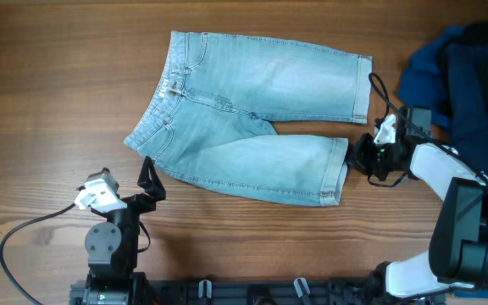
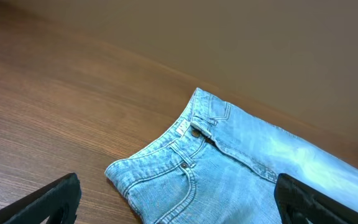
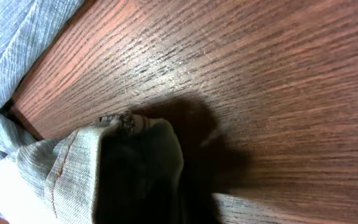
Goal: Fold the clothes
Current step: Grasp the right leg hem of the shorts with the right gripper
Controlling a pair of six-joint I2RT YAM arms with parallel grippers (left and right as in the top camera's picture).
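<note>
Overhead: shorts (image 1: 252, 119) lie flat on the table (image 1: 41, 85), roughly mid-table. The waistband (image 1: 163, 93) is at the left and both legs point right. The upper leg lies straight and the lower leg angles down toward the near edge. Navy clothes (image 1: 456, 68) are piled at the far right, apart from the shorts. The right gripper (image 1: 356, 158) sits at the lower leg's hem (image 1: 339, 174), touching the cloth edge. The left gripper (image 1: 149, 180) is just beside the near waistband corner and not touching it, with its jaws spread wide and holding nothing.

Left wrist: two dark fingers (image 2: 51, 199) sit at the bottom corners, far apart, with nothing between them but table and denim further ahead. The waistband, button and fly face the camera. The shorts (image 2: 229, 168) lie flat on the wood, and the waistband corner is nearest.

Right wrist: close-up, with a bunched cuff of hem (image 3: 104, 162) filling the lower left. It is lifted off the wood and casts a shadow to its right. The fingers themselves can't be made out in the dark area below. The jaws are clenched and the hem is pinched in them. More denim (image 3: 17, 37) lies flat at the upper left, with bare table (image 3: 260, 74) across the rest.
</note>
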